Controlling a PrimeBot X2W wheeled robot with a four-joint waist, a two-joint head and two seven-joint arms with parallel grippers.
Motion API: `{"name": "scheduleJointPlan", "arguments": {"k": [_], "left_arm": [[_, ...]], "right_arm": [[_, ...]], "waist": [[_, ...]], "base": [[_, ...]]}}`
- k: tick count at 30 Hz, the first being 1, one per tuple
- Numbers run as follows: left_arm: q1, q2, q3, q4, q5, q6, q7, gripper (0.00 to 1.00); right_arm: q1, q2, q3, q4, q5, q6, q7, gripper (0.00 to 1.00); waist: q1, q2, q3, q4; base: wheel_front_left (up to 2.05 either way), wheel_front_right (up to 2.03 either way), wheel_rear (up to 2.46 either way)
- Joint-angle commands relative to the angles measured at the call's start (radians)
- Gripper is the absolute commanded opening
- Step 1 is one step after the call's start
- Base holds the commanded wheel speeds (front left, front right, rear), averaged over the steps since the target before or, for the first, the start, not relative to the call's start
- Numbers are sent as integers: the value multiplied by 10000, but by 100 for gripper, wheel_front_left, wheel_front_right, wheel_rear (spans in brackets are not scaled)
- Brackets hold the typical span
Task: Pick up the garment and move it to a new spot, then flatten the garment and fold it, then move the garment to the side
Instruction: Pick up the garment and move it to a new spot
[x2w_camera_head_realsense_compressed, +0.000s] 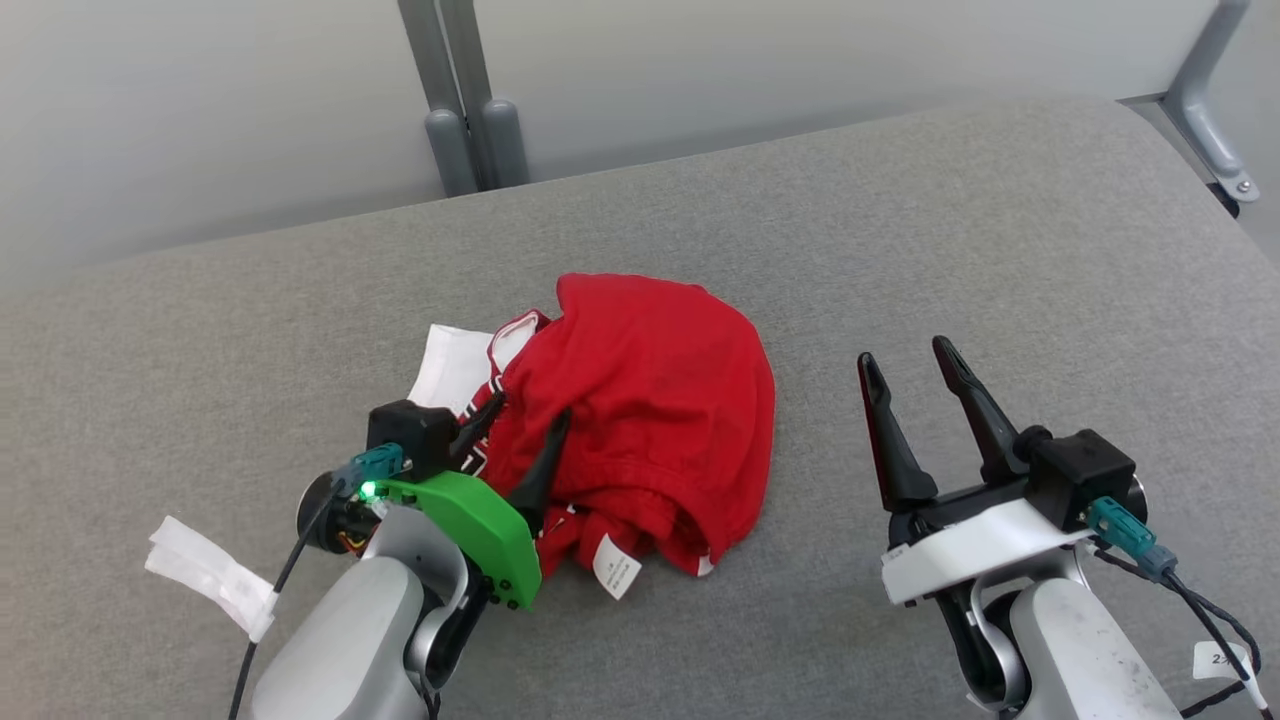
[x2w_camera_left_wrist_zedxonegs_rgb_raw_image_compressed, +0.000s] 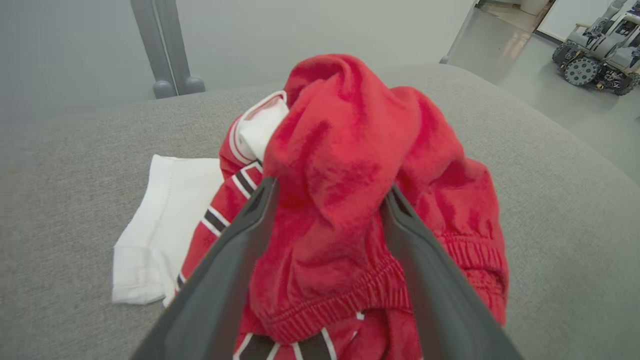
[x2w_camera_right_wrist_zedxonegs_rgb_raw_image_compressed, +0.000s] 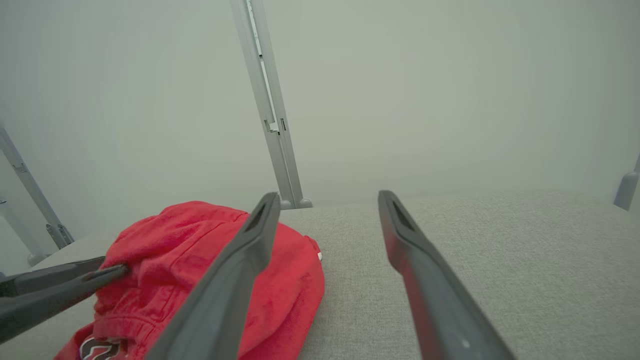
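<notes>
Nearest the robot, at about 7 o'clock in the head view, the left tool (x2w_camera_head_realsense_compressed: 530, 406) stands spread wide. Its two dark fingers straddle a raised fold of the garment (x2w_camera_head_realsense_compressed: 650, 400) without pinching it. In the left wrist view red cloth bulges up between the fingers, which sit as far apart as they go and hold nothing.

At 5 o'clock the right tool (x2w_camera_head_realsense_compressed: 903, 350) is equally wide and empty. It hovers over the bare grey worktop (x2w_camera_head_realsense_compressed: 1000, 250), just beside the garment's 3 o'clock edge.

The garment lies bunched in the middle of the worktop: a red, fleecy heap with a white panel (x2w_camera_head_realsense_compressed: 450, 365) poking out at its 10 o'clock side and a small label (x2w_camera_head_realsense_compressed: 615, 565) at 6 o'clock. A ribbed elastic band (x2w_camera_left_wrist_zedxonegs_rgb_raw_image_compressed: 350, 300) and striped trim show close to the left tool.

It looks light, soft and limp, so it will likely sag and drag rather than keep its shape. The elastic band or a hemmed edge seems the firmest hold, one corner per tool, since a pinch on the loose middle would probably only lift a fold.

Beyond it, at 12 o'clock, two grey posts (x2w_camera_head_realsense_compressed: 470, 100) rise behind the worktop.
</notes>
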Motion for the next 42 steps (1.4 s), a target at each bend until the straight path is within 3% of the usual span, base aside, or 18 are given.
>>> {"name": "scheduleJointPlan", "arguments": {"k": [1, 9, 12, 16, 26, 32, 42], "left_arm": [[46, 75, 90, -133, 68, 64, -188, 100], [1074, 550, 696, -1318, 58, 871, -1314, 100], [1779, 694, 1266, -1963, -38, 1411, -1840, 100], [2754, 794, 1779, -2675, 129, 1783, -2120, 100], [3228, 539, 1769, -3343, 558, 1408, -2194, 100], [2682, 330, 1048, -3202, 342, 893, -1079, 100], [1758, 42, 732, -2225, 325, 975, -160, 100]], "right_arm": [[133, -19, -22, 31, -64, 4, -30, 100], [245, -19, -150, -25, -132, 4, -30, 100], [335, -19, -226, -96, -133, 4, -30, 100], [431, -17, -283, -192, -89, 4, -30, 100], [423, -94, -292, -243, -179, 4, -30, 100], [226, -87, -212, -222, -136, 4, -30, 100], [22, -41, -106, -191, 30, 4, -30, 100]], "waist": [[0, -1, -229, 307], [0, -1, -430, 759], [0, -1, -439, 806], [0, -1, -345, 834], [0, -1, -172, 828], [0, -1, -48, 582], [0, -1, 183, -191]], "base": [[0, 0, 0], [0, 0, 0], [0, 0, 0], [0, 0, 0], [0, 0, 0], [0, 0, 0], [0, 0, 0]]}}
